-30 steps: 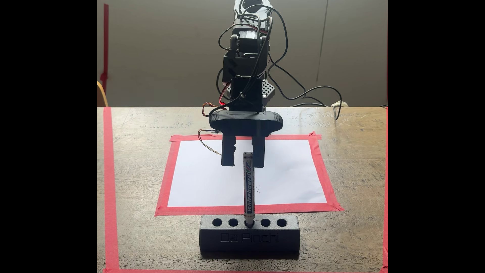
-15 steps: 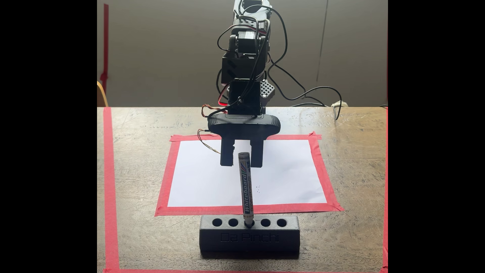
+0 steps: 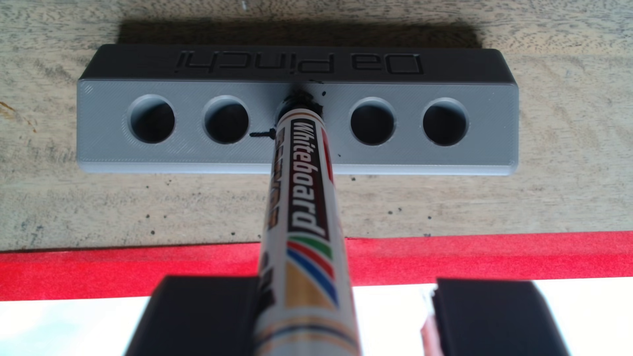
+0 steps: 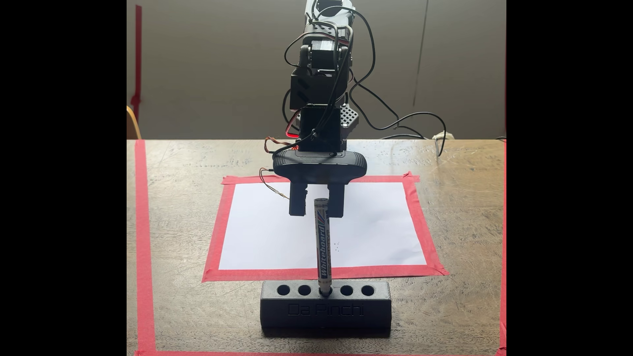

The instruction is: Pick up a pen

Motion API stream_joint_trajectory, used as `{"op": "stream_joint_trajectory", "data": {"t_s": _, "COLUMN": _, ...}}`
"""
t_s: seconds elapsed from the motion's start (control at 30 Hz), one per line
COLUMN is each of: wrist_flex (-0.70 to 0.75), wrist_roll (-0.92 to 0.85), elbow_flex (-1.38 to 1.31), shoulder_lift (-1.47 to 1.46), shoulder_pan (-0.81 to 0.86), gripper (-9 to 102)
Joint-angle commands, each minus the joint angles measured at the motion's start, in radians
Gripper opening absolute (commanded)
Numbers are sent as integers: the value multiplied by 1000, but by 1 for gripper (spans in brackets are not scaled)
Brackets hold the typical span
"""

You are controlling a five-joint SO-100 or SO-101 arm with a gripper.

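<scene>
Standing in the middle hole of the black five-holed block (image 4: 325, 304), near the front edge of the table (image 4: 462, 212), the pen (image 4: 323, 243) is leaning slightly left in the fixed view. We are reading "Whiteboard" on its barrel (image 3: 305, 178) and "Da Pinchi" on the block's face (image 3: 298, 63). We are seeing the gripper (image 4: 317, 214) parted wide around the pen's top, one finger (image 3: 202, 315) touching the barrel, the other (image 3: 486, 315) apart, gripping nothing. Behind it, red-taped white paper (image 4: 376, 222) is lying.
</scene>
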Motion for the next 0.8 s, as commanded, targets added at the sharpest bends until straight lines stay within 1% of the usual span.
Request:
{"op": "stream_joint_trajectory", "data": {"t_s": 0.0, "wrist_flex": 5, "wrist_roll": -9, "elbow_flex": -78, "shoulder_lift": 34, "shoulder_pan": -14, "gripper": 97}}
{"op": "stream_joint_trajectory", "data": {"t_s": 0.1, "wrist_flex": 3, "wrist_roll": -9, "elbow_flex": -78, "shoulder_lift": 34, "shoulder_pan": -17, "gripper": 97}}
{"op": "stream_joint_trajectory", "data": {"t_s": 0.2, "wrist_flex": 3, "wrist_roll": -58, "elbow_flex": -78, "shoulder_lift": 34, "shoulder_pan": -23, "gripper": 97}}
{"op": "stream_joint_trajectory", "data": {"t_s": 0.3, "wrist_flex": -2, "wrist_roll": -64, "elbow_flex": -80, "shoulder_lift": 32, "shoulder_pan": -18, "gripper": 97}}
{"op": "stream_joint_trajectory", "data": {"t_s": 0.57, "wrist_flex": 48, "wrist_roll": -71, "elbow_flex": -172, "shoulder_lift": 18, "shoulder_pan": -14, "gripper": 97}}
{"op": "stream_joint_trajectory", "data": {"t_s": 0.77, "wrist_flex": 77, "wrist_roll": -71, "elbow_flex": -181, "shoulder_lift": -14, "shoulder_pan": -15, "gripper": 97}}
